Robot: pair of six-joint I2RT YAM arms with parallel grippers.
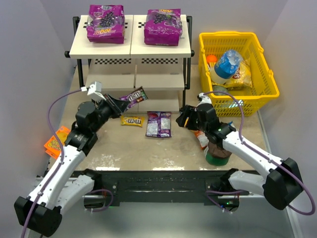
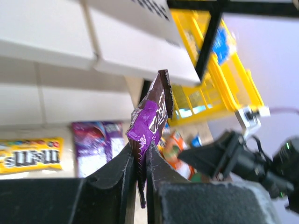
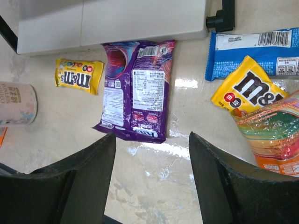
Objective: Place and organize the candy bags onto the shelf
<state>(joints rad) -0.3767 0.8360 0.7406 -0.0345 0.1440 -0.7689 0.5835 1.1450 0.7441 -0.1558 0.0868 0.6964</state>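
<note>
Jaws of the left gripper (image 2: 140, 156) pinch the dark-purple packet (image 2: 152, 116), long axis pointing far-right at the shelf (image 1: 158, 80); right gripper (image 3: 152, 140) spread, empty

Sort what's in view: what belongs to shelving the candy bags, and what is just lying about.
Job in hand: cream-white three-tier shelf; two large glossy purple bags on its top; small dark-purple packet, pinched in the left gripper; small yellow packet, flat purple packet and blue packet on the table.
Lying about: yellow plastic basket; blue-capped bottle inside it; flat orange box.
</note>
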